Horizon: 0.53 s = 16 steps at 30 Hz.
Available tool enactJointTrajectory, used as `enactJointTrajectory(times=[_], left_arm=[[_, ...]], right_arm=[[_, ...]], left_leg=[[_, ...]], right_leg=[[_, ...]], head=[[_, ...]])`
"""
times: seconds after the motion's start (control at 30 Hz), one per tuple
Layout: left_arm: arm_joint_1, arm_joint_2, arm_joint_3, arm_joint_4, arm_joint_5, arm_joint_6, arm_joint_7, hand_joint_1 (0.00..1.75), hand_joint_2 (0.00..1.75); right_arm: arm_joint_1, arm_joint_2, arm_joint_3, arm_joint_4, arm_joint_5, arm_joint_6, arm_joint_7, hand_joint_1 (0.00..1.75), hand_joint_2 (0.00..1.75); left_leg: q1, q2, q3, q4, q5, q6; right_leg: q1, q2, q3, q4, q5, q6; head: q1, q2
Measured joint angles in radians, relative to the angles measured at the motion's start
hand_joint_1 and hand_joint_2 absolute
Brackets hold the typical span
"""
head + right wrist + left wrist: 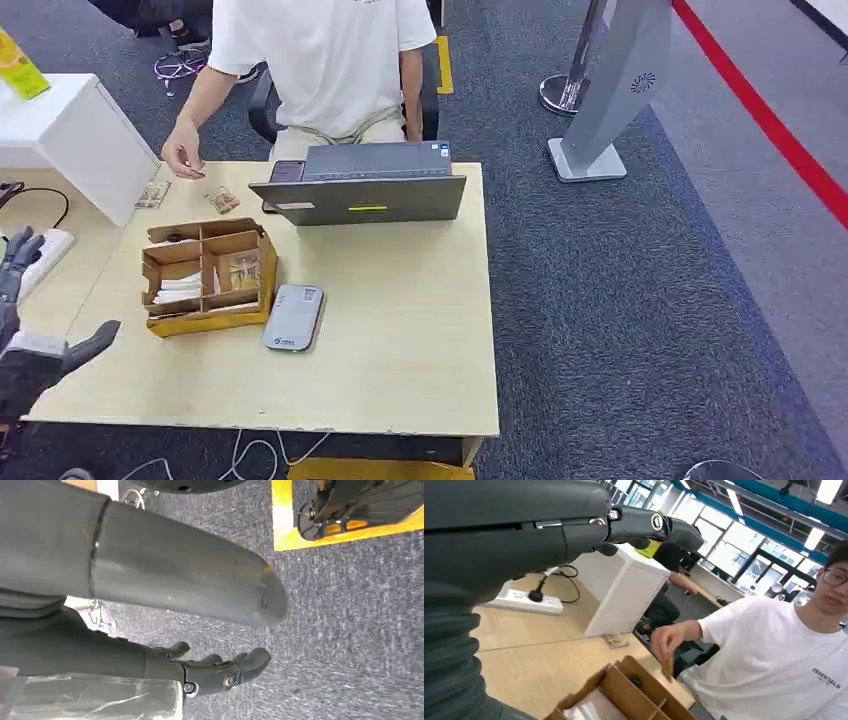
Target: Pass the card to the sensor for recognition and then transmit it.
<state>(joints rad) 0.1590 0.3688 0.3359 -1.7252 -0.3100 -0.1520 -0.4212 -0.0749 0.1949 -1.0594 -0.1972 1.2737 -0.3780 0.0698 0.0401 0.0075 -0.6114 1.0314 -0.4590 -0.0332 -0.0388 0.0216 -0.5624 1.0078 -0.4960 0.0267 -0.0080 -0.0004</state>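
Nearest the head camera, the robot's left hand (30, 340) is raised at the near left corner of the wooden counter (400, 330), its fingers (22, 250) spread apart with nothing held between them. From the left wrist view the same hand (574, 525) is seen stretched out flat above the counter. The right hand (220, 672) is seen hanging over grey carpet (350, 630), its fingers loosely extended and empty.

On the counter a brown cardboard organiser (208, 278) with several compartments is placed, white slips being stored in its left compartments. Just beside it, on the right, a grey card reader (293, 317) lies flat. Behind these an open grey laptop (362, 185) is set, its back towards the robot. A person in a white shirt (320, 60) is seated behind the laptop; the person's hand (183, 155) is held over the far left of the counter, and in the left wrist view a small brown card (667, 667) is seen pinched in that hand (669, 640). A white power strip (45, 255) lies at the left edge.
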Motion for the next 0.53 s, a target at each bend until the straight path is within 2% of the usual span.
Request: enactJointTrajectory(times=[0.07,0.13,0.2,0.23,0.3,0.4,0.43,0.47,0.5,0.53], left_arm=[[0.054,-0.060,0.150,-0.046,0.085,-0.170,-0.041,0.00,1.75],[0.051,-0.122,0.339,-0.043,0.160,-0.368,-0.045,0.00,1.75],[0.018,-0.170,0.563,0.001,0.164,-0.531,-0.065,0.00,1.75],[0.008,-0.189,0.650,0.023,0.145,-0.572,-0.082,0.00,1.75],[-0.019,-0.219,0.794,0.061,0.097,-0.612,-0.113,0.00,1.75],[-0.057,-0.250,0.908,0.081,0.063,-0.646,-0.115,0.00,1.75],[-0.071,-0.258,0.940,0.086,0.067,-0.654,-0.098,0.00,1.75],[-0.095,-0.269,0.982,0.099,0.088,-0.653,-0.053,0.00,1.75],[-0.118,-0.274,1.017,0.120,0.111,-0.623,-0.018,0.00,1.75],[-0.139,-0.278,1.052,0.167,0.143,-0.554,0.006,0.00,1.75]], right_arm=[[-0.002,0.000,-0.005,0.000,-0.004,0.000,0.006,0.00,0.00],[-0.002,-0.001,-0.011,0.000,-0.008,0.000,0.012,0.00,0.00],[0.001,-0.002,-0.016,0.000,-0.010,0.000,0.015,0.00,0.00],[0.001,-0.002,-0.016,0.000,-0.010,0.000,0.016,0.00,0.00],[0.001,-0.002,-0.017,0.000,-0.010,0.000,0.017,0.00,0.00],[-0.003,-0.002,-0.017,0.000,-0.010,0.000,0.017,0.00,0.00],[-0.005,-0.002,-0.017,0.000,-0.010,0.000,0.017,0.00,0.00],[-0.005,-0.002,-0.017,0.000,-0.010,0.000,0.018,0.00,0.00],[-0.005,-0.002,-0.017,0.000,-0.009,-0.001,0.021,0.00,0.00],[-0.006,-0.002,-0.017,0.000,-0.009,-0.002,0.023,0.00,0.00]], left_leg=[[0.000,-0.001,0.000,0.000,0.000,0.000],[0.001,-0.002,0.000,0.000,0.000,0.000],[0.000,-0.002,0.001,0.000,0.000,0.000],[0.001,-0.001,0.001,0.000,0.000,0.000],[0.001,-0.003,0.001,0.000,0.000,0.000],[0.001,-0.007,0.001,0.000,0.000,0.000],[0.001,-0.007,0.001,0.000,0.000,0.000],[0.000,-0.008,0.000,0.000,0.000,0.000],[0.000,-0.009,0.001,0.000,0.000,0.000],[0.000,-0.009,0.001,0.000,0.000,0.000]], right_leg=[[0.000,-0.001,0.001,0.000,0.000,0.000],[0.001,-0.001,0.000,0.000,0.000,0.000],[0.001,-0.001,0.000,0.000,0.000,0.000],[0.001,-0.001,0.000,0.000,0.000,-0.001],[0.001,-0.003,-0.001,0.000,-0.001,-0.001],[0.001,-0.008,0.001,0.000,-0.001,-0.001],[0.001,-0.008,0.001,0.000,-0.001,-0.001],[0.001,-0.009,0.004,0.000,-0.001,-0.001],[0.001,-0.010,0.004,0.000,-0.001,-0.001],[0.000,-0.010,0.005,0.000,-0.001,-0.001]], head=[[0.001,0.000],[0.002,0.000],[0.002,0.000],[0.002,0.000],[0.000,0.000],[0.002,0.000],[0.002,0.000],[0.002,0.000],[0.002,0.000],[0.002,0.000]])
